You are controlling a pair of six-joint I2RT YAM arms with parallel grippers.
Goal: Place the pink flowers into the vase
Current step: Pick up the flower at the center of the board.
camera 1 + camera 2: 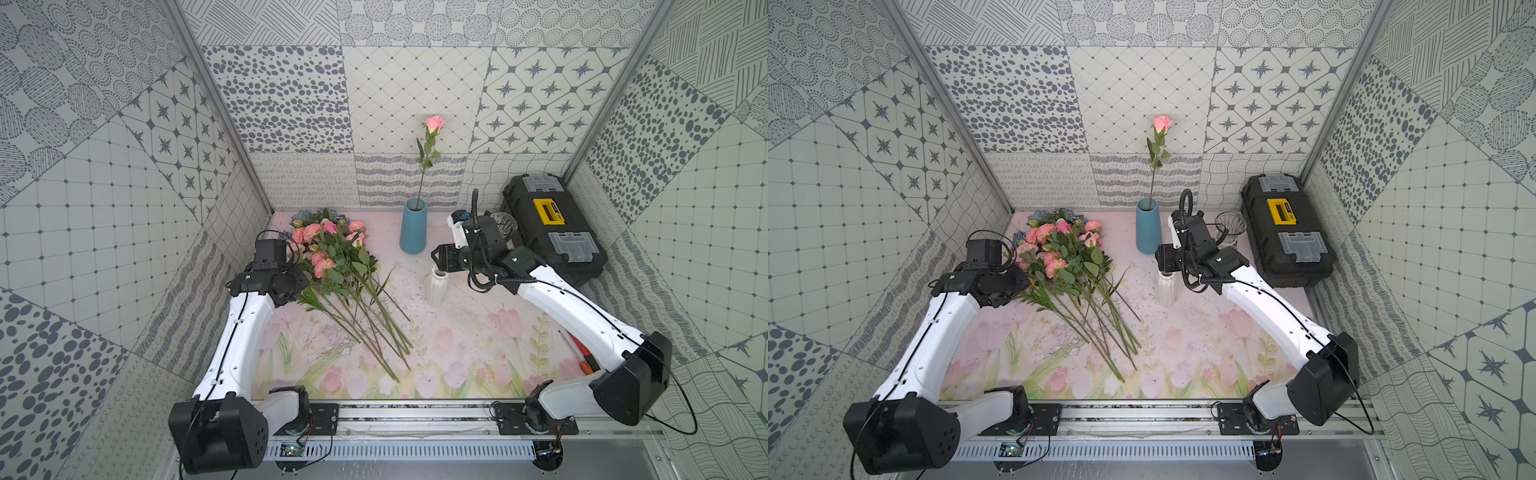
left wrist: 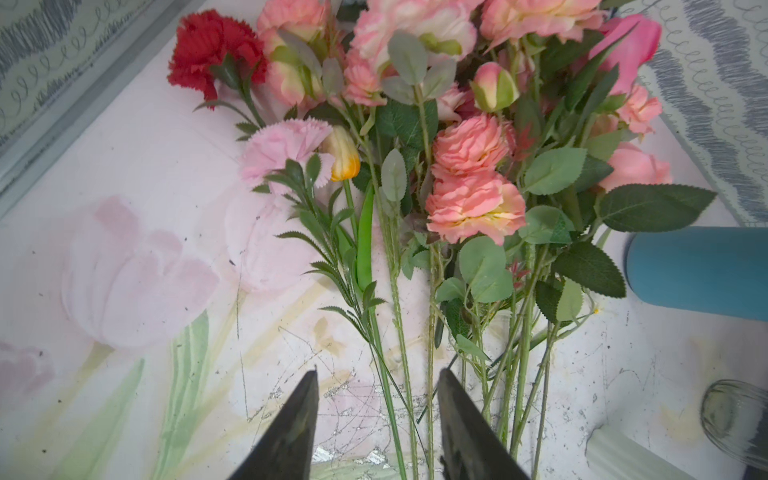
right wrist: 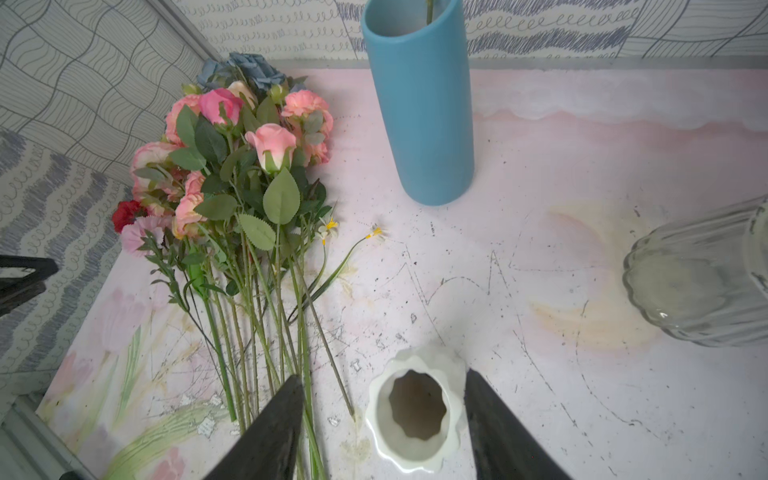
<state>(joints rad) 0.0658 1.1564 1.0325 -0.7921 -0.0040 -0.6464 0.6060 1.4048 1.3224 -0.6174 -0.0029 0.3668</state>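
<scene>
Left fingers (image 2: pixel 297 419) parted, nothing gripped; stems of pink ruffled fabric flowers (image 2: pixel 473 203) between tips. Bunch lies flat near worktop (image 1: pixel 457 332) far-left corner. One pink rose (image 1: pixel 435 123) upright in tall blue ceramic vase (image 1: pixel 412 232) at far edge. Right fingers (image 3: pixel 278 419) released, above small white ribbed vase (image 3: pixel 415 415).

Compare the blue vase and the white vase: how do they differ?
The blue vase is tall and smooth; the white vase is shorter, ribbed, with a wavy rim. The blue vase holds one pink rose; the white vase is empty. The blue vase stands farther back; the white vase nearer the front. Both stand upright on the table.
</scene>
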